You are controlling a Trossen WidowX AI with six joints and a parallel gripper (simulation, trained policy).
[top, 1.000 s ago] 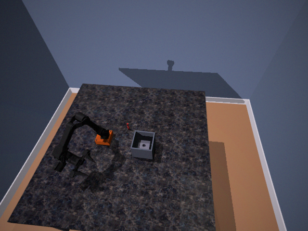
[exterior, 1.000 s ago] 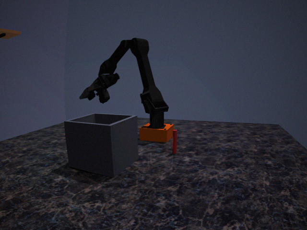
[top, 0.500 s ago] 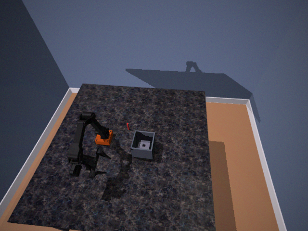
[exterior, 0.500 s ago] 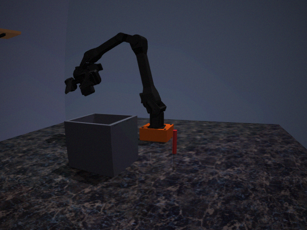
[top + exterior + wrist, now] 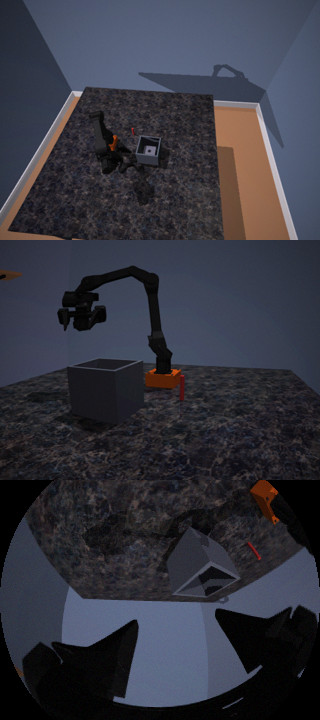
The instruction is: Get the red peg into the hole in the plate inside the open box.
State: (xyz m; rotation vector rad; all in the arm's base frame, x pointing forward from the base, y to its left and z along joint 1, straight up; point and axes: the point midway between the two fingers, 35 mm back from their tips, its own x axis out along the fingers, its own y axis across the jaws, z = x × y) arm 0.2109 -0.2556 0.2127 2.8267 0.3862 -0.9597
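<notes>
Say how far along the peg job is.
Done: nothing visible beyond an open end effector, raised and holding nothing.
In hand: no grasp; the red peg stands upright on the table, outside the open box.
Left: grasp, lift, lower into the box, seat fully in the plate's hole, which looks unfilled from the top.

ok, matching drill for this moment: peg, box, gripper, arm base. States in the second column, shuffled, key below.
1. red peg
2. box
3. gripper
4. arm base

A. orange, bolted-looking block under the arm
B. open, nothing between its fingers
C. upright on the table, outside the box
D. grey, open-topped, with a holed plate at the bottom

Pairs: 1-C, 2-D, 3-B, 4-A
</notes>
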